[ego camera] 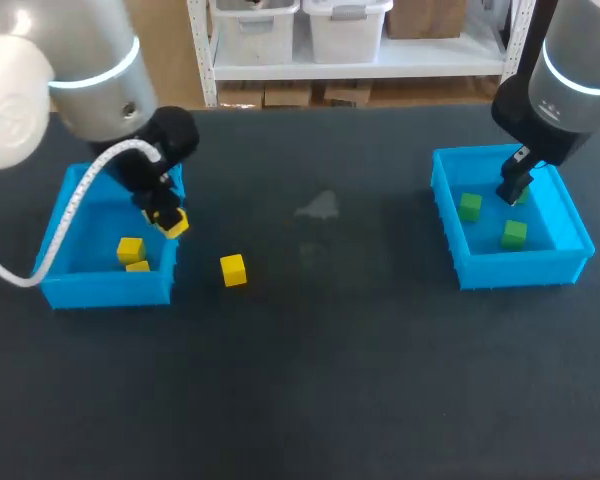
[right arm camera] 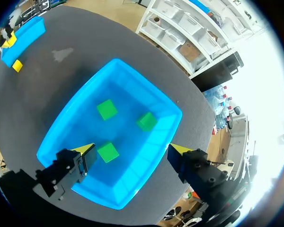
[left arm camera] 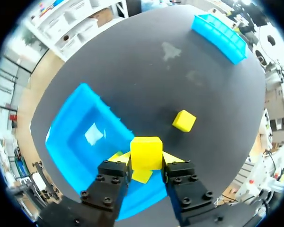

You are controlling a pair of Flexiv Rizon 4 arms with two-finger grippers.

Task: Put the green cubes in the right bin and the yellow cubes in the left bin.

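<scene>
Yellow cube [left arm camera: 146, 150] (plain) in left pincer [left arm camera: 146, 164]

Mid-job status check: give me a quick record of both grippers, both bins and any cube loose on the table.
left gripper: shut on held yellow cube, over left bin edge
left bin: two binned yellow cubes
right gripper: open, above right bin
right bin: three green cubes
table: one loose yellow cube, nearer the left bin
</scene>
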